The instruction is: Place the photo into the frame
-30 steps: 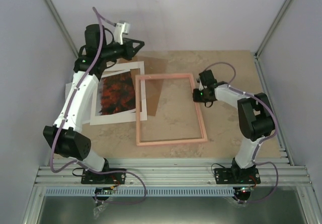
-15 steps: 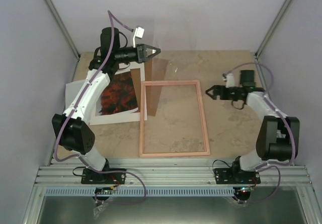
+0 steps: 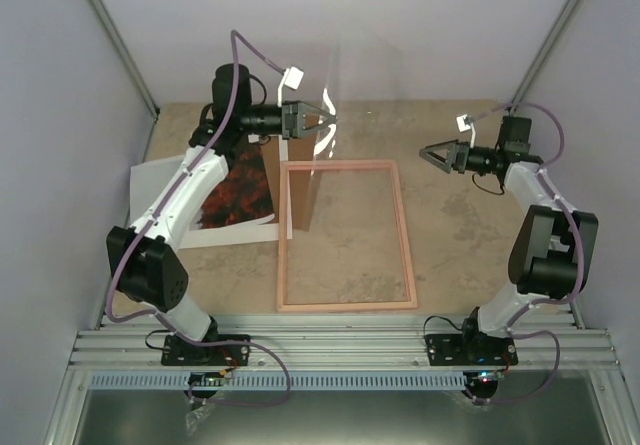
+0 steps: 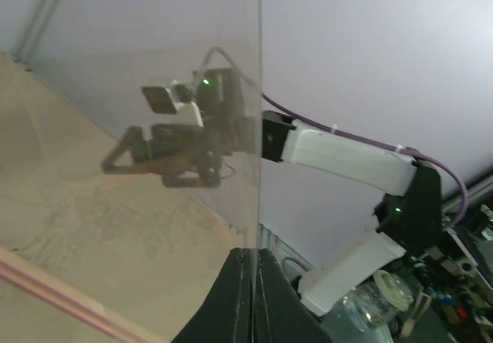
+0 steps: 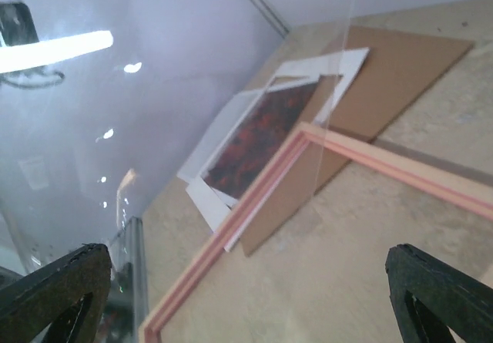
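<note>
Right tool point(image 3: 428, 154) opened, leaving the frame point(image 3: 283, 235); left tool point(image 3: 329, 117) moved the clear pane point(image 4: 139, 204) sideways.

A robotics lab test cell: plain pale walls point(image 3: 400, 35) box in a stone-patterned table point(image 3: 450, 255), with the left arm point(image 3: 175, 200) and right arm point(image 3: 545, 235) bolted to an aluminium rail point(image 3: 340, 350).

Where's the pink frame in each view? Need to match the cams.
Top external: the pink frame lies flat at the centre of the picture.
Left wrist: only a strip of the pink frame shows, bottom left, seen through the pane.
Right wrist: the pink frame shows one corner, with rails running to the lower left and the right edge.
Shared landmark: the clear pane, upright near the frame's far-left corner.
</note>
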Robot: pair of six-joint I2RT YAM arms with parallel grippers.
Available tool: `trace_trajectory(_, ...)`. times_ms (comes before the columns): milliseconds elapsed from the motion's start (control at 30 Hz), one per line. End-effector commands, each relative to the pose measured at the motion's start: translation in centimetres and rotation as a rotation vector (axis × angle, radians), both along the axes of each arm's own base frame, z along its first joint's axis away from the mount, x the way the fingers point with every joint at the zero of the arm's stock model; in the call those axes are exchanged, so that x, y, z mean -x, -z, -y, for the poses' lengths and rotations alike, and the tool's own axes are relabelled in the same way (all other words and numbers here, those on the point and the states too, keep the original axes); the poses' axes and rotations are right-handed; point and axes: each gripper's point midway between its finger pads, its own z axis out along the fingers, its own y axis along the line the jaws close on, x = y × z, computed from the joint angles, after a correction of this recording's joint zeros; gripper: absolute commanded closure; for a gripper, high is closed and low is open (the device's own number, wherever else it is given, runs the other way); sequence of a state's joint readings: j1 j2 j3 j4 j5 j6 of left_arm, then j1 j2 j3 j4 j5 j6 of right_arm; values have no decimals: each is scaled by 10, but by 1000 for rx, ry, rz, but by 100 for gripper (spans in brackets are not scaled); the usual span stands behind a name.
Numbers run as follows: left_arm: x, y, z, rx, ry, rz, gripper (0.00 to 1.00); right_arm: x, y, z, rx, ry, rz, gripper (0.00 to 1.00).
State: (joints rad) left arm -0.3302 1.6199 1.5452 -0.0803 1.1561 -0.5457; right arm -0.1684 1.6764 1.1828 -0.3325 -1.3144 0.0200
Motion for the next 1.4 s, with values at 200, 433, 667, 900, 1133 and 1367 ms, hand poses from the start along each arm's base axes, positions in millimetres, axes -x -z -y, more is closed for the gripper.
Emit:
trace_trajectory(200,36,-28,5,72,116,71,100,-6,-46,-25,-115,-86,4,3)
trace_trajectory(433,-3,38,-14,-127,-174,-33,100,13,-75,-26,-108,-104,25,70)
trace_trajectory(667,-26,111,-45,-331,-439,-170,100,34,-35,-28,-68,-32,-138,100)
trace_trajectory(900,-16,176,-83,-526,-625,-300,100,55,25,-26,62,41,-319,99)
trace_trajectory(1133,11,238,-90,-630,-575,-437,100,61,78,-62,204,9,-384,100)
trace_trajectory(1367,3,278,-99,-708,-581,-475,100,51,120,-65,270,14,-470,100)
